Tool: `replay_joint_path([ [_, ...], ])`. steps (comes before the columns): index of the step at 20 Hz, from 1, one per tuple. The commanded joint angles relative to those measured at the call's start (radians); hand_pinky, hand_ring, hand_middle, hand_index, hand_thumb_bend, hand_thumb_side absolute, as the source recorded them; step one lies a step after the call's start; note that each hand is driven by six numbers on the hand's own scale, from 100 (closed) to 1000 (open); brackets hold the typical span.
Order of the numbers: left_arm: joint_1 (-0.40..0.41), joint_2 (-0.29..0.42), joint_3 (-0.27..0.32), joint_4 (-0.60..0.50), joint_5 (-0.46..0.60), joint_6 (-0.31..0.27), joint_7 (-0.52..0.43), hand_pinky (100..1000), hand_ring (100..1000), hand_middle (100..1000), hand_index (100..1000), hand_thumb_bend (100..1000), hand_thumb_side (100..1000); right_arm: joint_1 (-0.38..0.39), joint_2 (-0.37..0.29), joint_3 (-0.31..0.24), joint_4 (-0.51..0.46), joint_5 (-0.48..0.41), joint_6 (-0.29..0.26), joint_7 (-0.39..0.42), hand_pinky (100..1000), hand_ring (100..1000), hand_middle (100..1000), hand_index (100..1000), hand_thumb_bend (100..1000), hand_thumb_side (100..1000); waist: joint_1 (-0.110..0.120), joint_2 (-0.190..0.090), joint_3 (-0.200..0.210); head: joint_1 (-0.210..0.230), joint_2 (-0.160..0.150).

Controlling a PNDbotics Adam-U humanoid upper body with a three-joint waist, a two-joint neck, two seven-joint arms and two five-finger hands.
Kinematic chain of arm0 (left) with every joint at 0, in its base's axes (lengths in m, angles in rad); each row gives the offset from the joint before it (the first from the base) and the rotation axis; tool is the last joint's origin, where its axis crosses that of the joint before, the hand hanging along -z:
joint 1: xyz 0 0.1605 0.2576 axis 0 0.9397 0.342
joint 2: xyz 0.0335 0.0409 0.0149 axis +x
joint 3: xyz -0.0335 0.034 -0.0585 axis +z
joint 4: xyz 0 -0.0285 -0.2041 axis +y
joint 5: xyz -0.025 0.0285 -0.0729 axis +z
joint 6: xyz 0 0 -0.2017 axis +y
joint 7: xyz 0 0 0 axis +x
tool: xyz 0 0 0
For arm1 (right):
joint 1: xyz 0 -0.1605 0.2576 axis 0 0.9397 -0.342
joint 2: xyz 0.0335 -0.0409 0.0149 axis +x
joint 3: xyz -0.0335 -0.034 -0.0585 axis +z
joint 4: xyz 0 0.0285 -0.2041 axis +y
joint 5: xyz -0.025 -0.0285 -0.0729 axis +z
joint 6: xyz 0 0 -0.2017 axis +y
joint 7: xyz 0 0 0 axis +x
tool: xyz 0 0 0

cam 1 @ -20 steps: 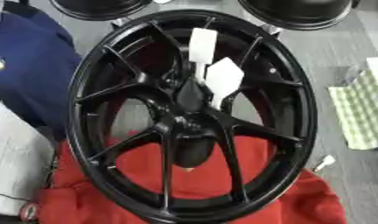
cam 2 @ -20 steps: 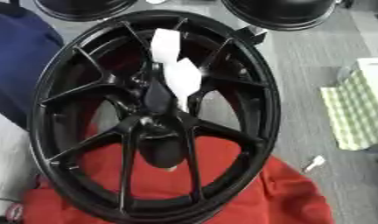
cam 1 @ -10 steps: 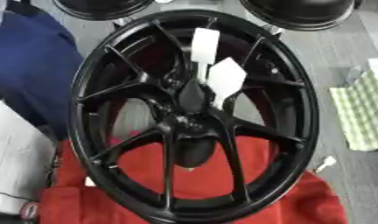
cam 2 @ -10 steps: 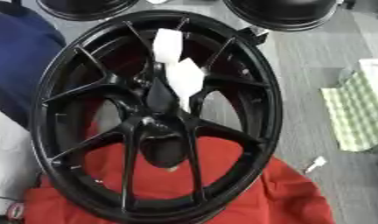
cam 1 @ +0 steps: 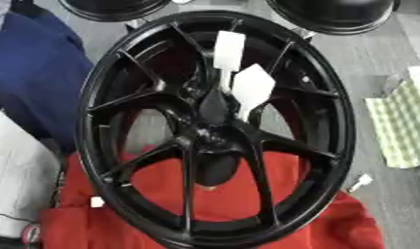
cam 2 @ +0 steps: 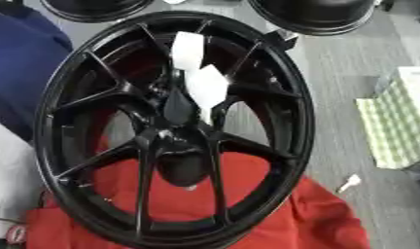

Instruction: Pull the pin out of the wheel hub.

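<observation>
Item: black multi-spoke wheel, lying face-up and tilted slightly across the view, its lower half resting on a red cloth, which seems there to cushion the rim from the floor.

Hub: at the centre where the spokes meet, dark and glossy. Against the black metal, whether a pin sits in the hub or has left it cannot be told. A dark rounded shape shows below the hub through the spokes, its nature unclear.

Attached: two white pieces, one oblong, one lozenge-shaped, showing over the upper spokes just above the hub, with narrow stems running down; what they are cannot be told.

Robot hands: neither appears in either view, so their posture cannot be told.

Surroundings: blue fabric to the left of the rim; white material at lower left; a green-and-white checked cloth to the right, apart from the wheel; a small white object on the grey floor just beside the lower-right rim; two further dark wheels or tyres at the far edge.

Stage: cannot be told, since whether a pin is still seated in the hub or has already left it is unclear.
</observation>
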Motion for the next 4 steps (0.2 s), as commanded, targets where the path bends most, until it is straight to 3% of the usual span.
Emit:
replay_joint_path([
  [1,0.005,-0.02,0.03,-0.13,0.124,0.046,0.113,813,711,626,781,100,573,-0.014,-0.033,-0.007,-0.012,0.013,0.09,-0.087,355,609,516,681,100,424,0.0,-0.024,0.0,0.005,-0.007],
  [4,0.04,-0.079,0.053,-0.248,0.136,0.078,0.193,813,713,628,784,100,573,-0.018,-0.035,-0.007,-0.012,0.022,0.096,-0.087,358,610,516,682,100,419,-0.006,-0.022,-0.001,0.005,-0.008],
])
